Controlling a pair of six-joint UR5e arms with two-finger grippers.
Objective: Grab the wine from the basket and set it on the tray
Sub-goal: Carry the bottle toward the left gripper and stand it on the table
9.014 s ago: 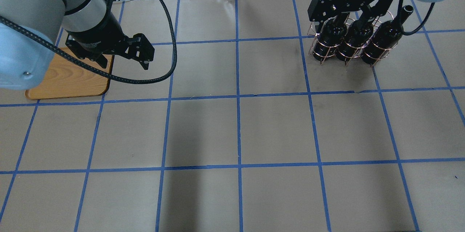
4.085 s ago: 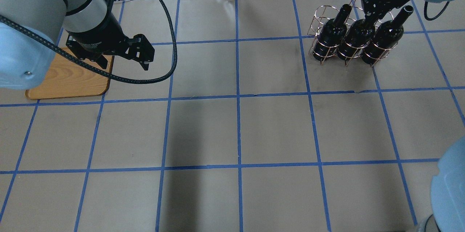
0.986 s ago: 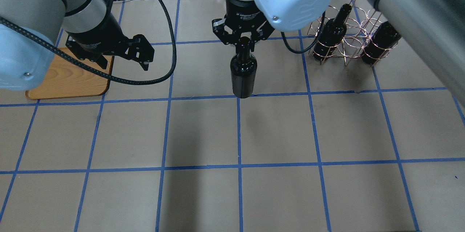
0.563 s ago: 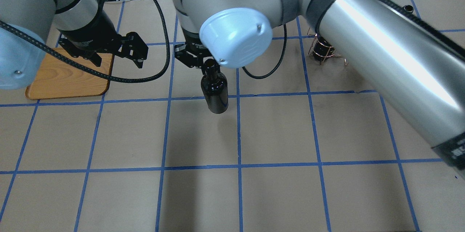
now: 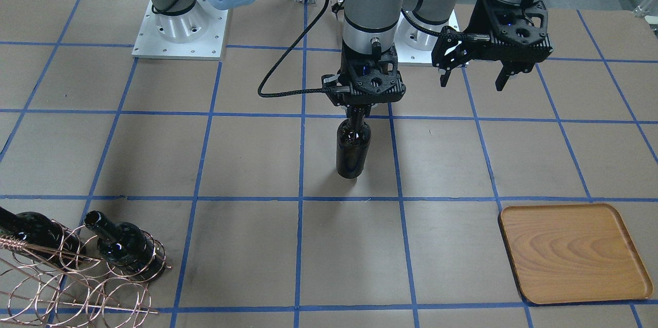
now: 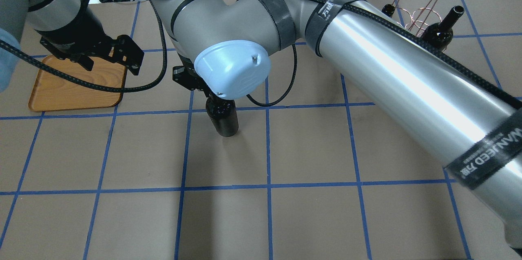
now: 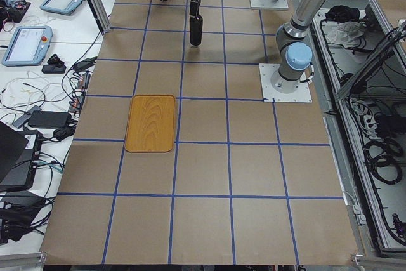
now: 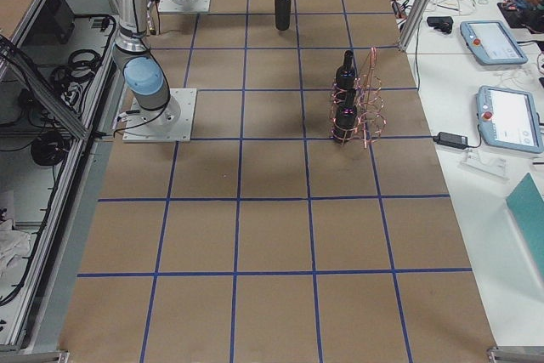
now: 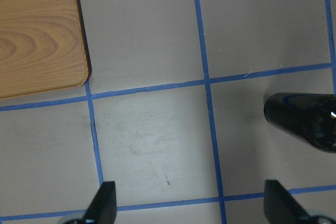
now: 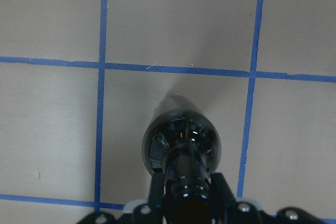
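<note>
While the right pincer (image 5: 361, 112) clamps tight on the neck of the wine (image 5: 353, 148), the bottle hangs upright over the middle of the surface (image 5: 247, 163), well apart from the basket (image 5: 77, 287) on one side and well apart from the tray (image 5: 570, 253) on the other. So the 1st part looks done: this bottle is out of the rack! Whether its base touches the surface or floats just above it, I cannot tell; the shadow sits very close under it. Over in the basket, 2 other bottles (image 5: 126, 246) lean in their rings, untouched. The tray is bare wood, nothing on it, so the placing is all to come. And look at the left pincer (image 5: 471, 83): wide apart and empty, it hovers above the surface between tray and bottle, and its wrist view catches the tray's corner at one edge and the bottle's dark body at the other. My read: roughly halfway through for this bottle. What is left is the trip to the tray, maybe with a hand-over to that waiting left pincer, then a gentle set-down inside the low rim and a release.
</note>
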